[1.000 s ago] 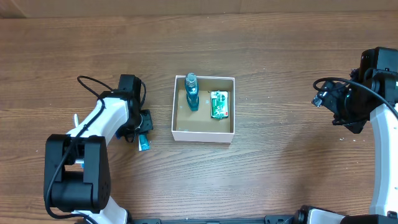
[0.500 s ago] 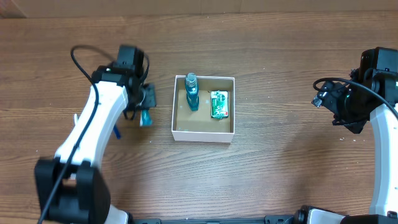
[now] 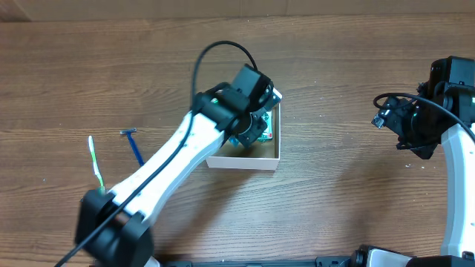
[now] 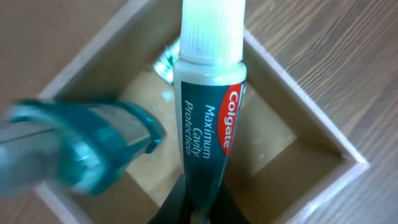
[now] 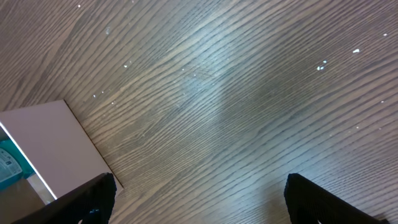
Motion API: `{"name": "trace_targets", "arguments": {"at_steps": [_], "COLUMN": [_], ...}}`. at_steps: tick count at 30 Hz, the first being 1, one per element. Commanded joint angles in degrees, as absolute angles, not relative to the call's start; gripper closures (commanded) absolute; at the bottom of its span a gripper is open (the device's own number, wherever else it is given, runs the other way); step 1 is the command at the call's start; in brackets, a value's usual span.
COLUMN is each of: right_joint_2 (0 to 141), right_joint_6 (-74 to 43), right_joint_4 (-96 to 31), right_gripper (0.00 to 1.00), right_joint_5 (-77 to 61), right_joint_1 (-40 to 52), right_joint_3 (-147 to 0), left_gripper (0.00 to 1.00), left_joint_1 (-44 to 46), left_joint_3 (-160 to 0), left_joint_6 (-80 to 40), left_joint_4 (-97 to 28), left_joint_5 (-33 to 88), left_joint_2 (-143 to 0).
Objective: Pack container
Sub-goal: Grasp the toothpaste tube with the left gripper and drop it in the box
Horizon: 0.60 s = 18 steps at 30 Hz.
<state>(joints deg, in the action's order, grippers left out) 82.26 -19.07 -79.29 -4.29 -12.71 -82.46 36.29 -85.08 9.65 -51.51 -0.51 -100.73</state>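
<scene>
Surface: brown wood-grain table, seen in all three views.
Left gripper: reaches out over the box, its jaws pressed onto the lower end of a toothpaste tube; in the left wrist view the dark fingers clamp the tube at the bottom edge of the picture.
Toothpaste tube: dark green with a red Colgate band and a white ribbed cap, pointing straight away from the left gripper, cap end farthest from it.
Container: a white-walled box with a brown floor, directly under the left gripper; the tube hangs above its floor, and I cannot tell whether it touches.
Teal bottle: clear and blurred, just left of the held tube inside the container.
Green packet: beyond the tube's cap, against the far corner of the container.
Right gripper: jaws spread wide with only bare table between them; it sits well to the right of the container.
Container from the right wrist view: one white corner shows just beyond the finger at the lower left.
Blue razor: on the table, well to the left of the left gripper, beside the arm.
Green-and-white toothbrush: farther left than the razor, near the left arm's base.
</scene>
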Motion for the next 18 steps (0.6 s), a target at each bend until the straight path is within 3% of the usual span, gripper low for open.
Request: {"name": "trace_targets", "arguments": {"at_steps": [1,2,4,8,10,12,16,18], "right_joint_2": [82.2,82.2,82.2,82.2,82.2,82.2,82.2,82.2], "right_joint_6": [-18.6,-18.6,-18.6,-18.5,-18.1,-17.9,-17.7,-17.7], "right_joint_4": [-79.2,-79.2,-79.2,-79.2,-79.2,-79.1,-78.9,-78.9], "right_gripper": [0.11,0.11,0.11,0.11,0.11,0.11,0.11,0.11], "right_joint_5": [-4.6,-4.6,-4.6,-4.6,-4.6,-4.6,-4.6,-4.6], "right_joint_1": [-12.8,-12.8,-12.8,-12.8,-12.8,-12.8,-12.8,-12.8], "right_joint_3": [-82.3,-82.3,-82.3,-82.3,-82.3,-82.3,-82.3,-82.3], "left_gripper": [0.85,0.78,0.47,0.34,0.27,0.0,0.0,0.0], "left_joint_1": [36.5,36.5,36.5,36.5,36.4,34.7,21.3,12.5], "left_joint_3": [-85.3,-85.3,-85.6,-90.3,-94.1,-95.8,-95.7,-94.1], "left_joint_6": [9.8,9.8,9.8,8.0,2.1,-6.5,-23.4,-26.2], "left_joint_4": [-51.7,-51.9,-52.5,-57.7,-62.7,-66.4,-75.6,-78.0], "left_joint_5": [-0.4,-0.4,-0.4,-1.7,-8.1,-14.5,-16.1,-16.0], "left_joint_2": [-105.2,-105.5,-104.5,-98.7,-93.2,-87.8,-78.6,-77.9]}}
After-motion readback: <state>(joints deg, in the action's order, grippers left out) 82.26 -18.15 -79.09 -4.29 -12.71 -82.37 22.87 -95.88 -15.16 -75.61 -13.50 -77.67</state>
